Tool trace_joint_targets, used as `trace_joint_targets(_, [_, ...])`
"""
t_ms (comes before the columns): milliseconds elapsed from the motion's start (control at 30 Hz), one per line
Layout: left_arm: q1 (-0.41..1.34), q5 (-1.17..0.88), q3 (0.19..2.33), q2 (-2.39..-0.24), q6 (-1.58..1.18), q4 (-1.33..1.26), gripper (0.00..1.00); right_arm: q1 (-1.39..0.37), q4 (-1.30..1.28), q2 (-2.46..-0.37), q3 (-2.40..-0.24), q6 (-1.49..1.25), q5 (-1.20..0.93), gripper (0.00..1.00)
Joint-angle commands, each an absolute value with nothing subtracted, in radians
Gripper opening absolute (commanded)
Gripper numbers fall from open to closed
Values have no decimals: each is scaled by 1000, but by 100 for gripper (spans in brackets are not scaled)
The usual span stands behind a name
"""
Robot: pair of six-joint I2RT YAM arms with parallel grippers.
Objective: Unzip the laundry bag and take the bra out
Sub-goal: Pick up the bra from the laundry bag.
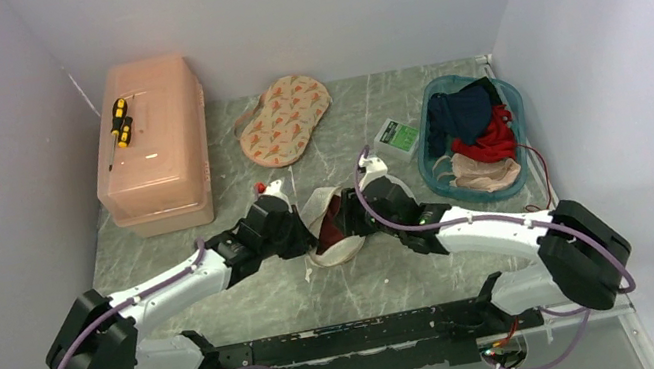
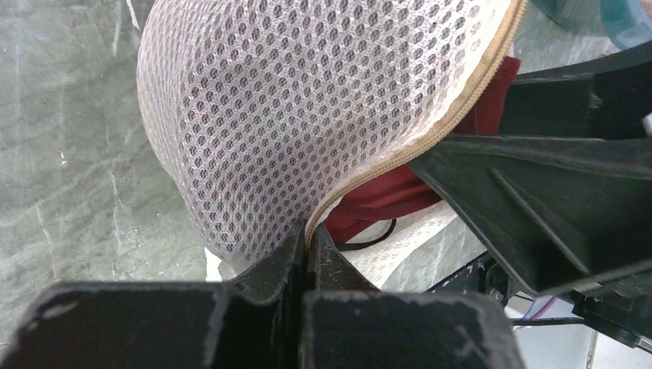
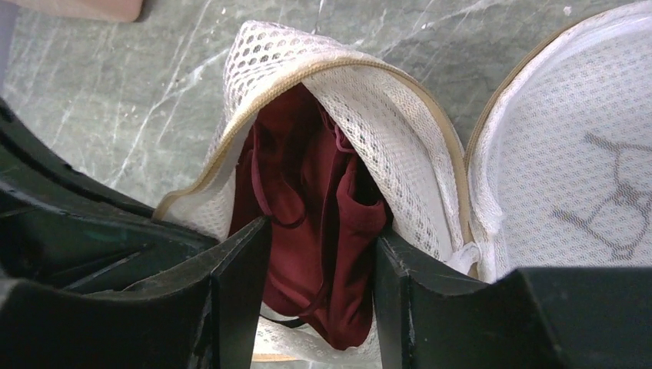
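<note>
1. Top external view: the small white mesh drum-shaped laundry bag (image 1: 326, 249) lies unzipped near the middle of the grey-green marbled table (image 1: 253, 304). The dark maroon fabric bra (image 1: 335, 227) shows in its mouth. The left end effector (image 1: 305, 241) meets the bag from 9 o'clock and the right end effector (image 1: 357, 222) from 3 o'clock. A peach plastic lidded box (image 1: 159, 163) sits at 10 o'clock with a yellow-and-black screwdriver (image 1: 121, 122) on top. A beige two-cup piece with orange marks (image 1: 284, 121) lies at 12 o'clock, and a teal plastic basket (image 1: 438, 86) of cloths stands at 2 o'clock.
2. Left wrist view: the left end effector (image 2: 309, 237) is pinched tight on the bag's cream zip rim (image 2: 430, 131) at 6 o'clock. The mesh wall (image 2: 292, 115) bulges towards 12 o'clock, and the bra (image 2: 384, 196) peeks out beneath the rim towards 3 o'clock.
3. Right wrist view: the right end effector (image 3: 319, 257) stands partly apart at the bag's mouth with the bra (image 3: 307, 177) between its jaws. I cannot tell whether they press it. The round flat lid (image 3: 553, 115) lies flipped open at 3 o'clock and shows a grey bra icon.
</note>
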State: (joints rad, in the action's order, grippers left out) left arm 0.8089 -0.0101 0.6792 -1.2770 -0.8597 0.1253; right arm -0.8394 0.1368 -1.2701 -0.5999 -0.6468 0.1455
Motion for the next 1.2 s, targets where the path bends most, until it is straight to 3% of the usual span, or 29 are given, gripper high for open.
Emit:
trace_joint_targets(0, [815, -2, 705, -1235, -869, 125, 3, -841, 173, -1308, -650, -647, 124, 51])
trace_joint_targets(133, [814, -2, 706, -1235, -866, 129, 3, -841, 169, -1326, -658, -650, 125, 37])
trace_joint_targets(333, [815, 20, 714, -1220, -862, 147, 3, -841, 161, -1293, -651, -631, 133, 0])
trace_joint_targets(633, [796, 130, 797, -1187, -856, 302, 3, -840, 172, -1131, -600, -438, 10, 0])
trace_joint_targets(833, [720, 100, 847, -1187, -845, 336, 3, -842, 155, -1039, -585, -318, -127, 0])
trace_joint_targets(1167, [689, 79, 874, -1216, -826, 349, 3, -842, 125, -919, -573, -300, -131, 0])
